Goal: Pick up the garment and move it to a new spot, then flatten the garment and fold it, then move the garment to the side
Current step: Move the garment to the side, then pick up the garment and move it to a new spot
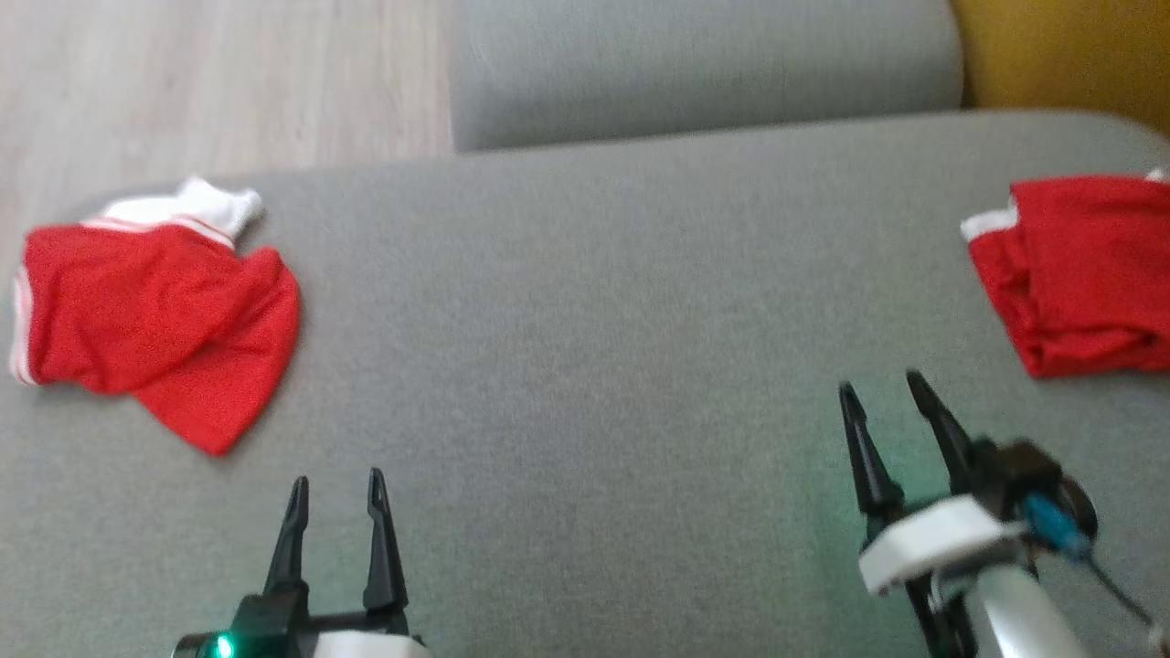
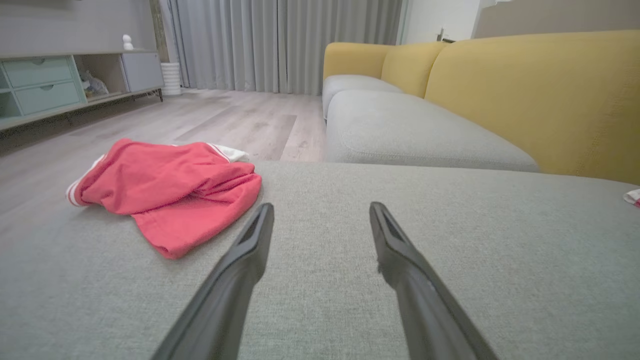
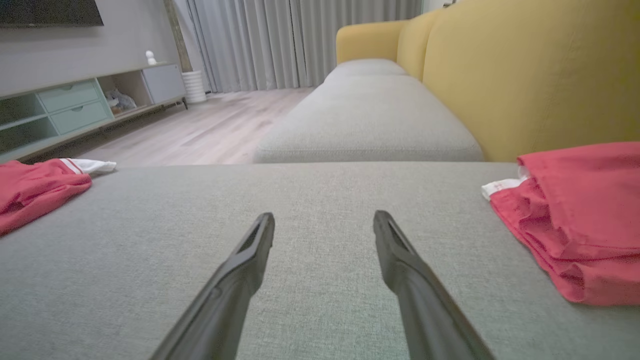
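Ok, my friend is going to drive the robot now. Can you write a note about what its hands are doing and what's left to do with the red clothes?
The left gripper is open and empty, above the grey cushion.
The right gripper is open and empty too.
The crumpled red garment lies at the cushion's left end, untouched.
The folded red garment lies at the right edge.
Done: that one looks folded and set aside.
Left: probably pick up the crumpled one, move, flatten, fold, set aside.

left garment (image 1: 151, 311) at cushion (image 1: 585, 302) left edge; right garment (image 1: 1088, 274) far right; second cushion (image 1: 704, 73) behind.
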Motion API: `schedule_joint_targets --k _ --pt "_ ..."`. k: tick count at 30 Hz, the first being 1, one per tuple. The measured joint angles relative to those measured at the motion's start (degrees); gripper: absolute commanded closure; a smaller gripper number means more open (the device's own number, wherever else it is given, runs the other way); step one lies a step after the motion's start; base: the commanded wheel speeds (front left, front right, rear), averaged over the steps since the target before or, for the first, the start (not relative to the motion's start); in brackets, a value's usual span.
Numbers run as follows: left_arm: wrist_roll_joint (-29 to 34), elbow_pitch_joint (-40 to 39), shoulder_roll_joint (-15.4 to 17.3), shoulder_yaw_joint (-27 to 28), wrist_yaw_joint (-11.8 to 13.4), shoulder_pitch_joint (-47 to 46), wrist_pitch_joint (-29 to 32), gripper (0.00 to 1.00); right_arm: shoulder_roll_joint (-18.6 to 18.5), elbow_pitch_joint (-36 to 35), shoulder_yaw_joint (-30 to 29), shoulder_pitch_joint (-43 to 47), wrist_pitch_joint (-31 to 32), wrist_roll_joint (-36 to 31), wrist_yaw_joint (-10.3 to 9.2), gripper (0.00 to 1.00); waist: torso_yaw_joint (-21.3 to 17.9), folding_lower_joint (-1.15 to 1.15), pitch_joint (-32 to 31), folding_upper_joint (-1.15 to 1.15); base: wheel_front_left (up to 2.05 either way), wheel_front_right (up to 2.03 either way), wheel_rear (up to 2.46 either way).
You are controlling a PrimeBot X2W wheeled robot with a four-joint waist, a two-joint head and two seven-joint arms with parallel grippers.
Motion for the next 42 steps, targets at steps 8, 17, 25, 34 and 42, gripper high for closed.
schedule_joint_targets --k 8,17,25,34,42 --pt "2.5 -2.3 0.0 0.9 -0.7 2.6 0.0 0.00 2.3 -7.8 -2.3 9.5 -0.1 -2.0 0.00 0.00 0.9 0.01 -5.7 0.00 0.00 0.00 0.00" --pt "4.4 -3.2 0.0 1.0 -1.7 5.1 0.0 0.00 2.9 -8.6 -4.0 12.5 -0.1 -2.9 0.00 0.00 0.9 0.03 -6.6 0.00 0.00 0.00 0.00" --pt "4.8 -3.1 0.0 1.0 -2.2 5.1 0.0 0.00 3.0 -8.7 -4.0 12.5 -0.1 -2.4 0.00 0.00 0.8 0.03 -6.8 0.00 0.00 0.00 0.00" --pt "4.9 -2.8 0.0 1.0 -2.1 5.1 0.0 0.00 3.0 -8.7 -4.0 12.5 -0.1 -2.2 0.00 0.00 0.9 0.03 -6.8 0.00 0.00 0.00 0.00" --pt "5.6 -4.2 0.0 1.3 -1.6 5.1 0.0 0.00 3.0 -8.7 -4.5 12.6 -0.1 -2.2 0.00 0.00 2.1 0.03 -6.3 0.00 0.00 0.00 0.00"
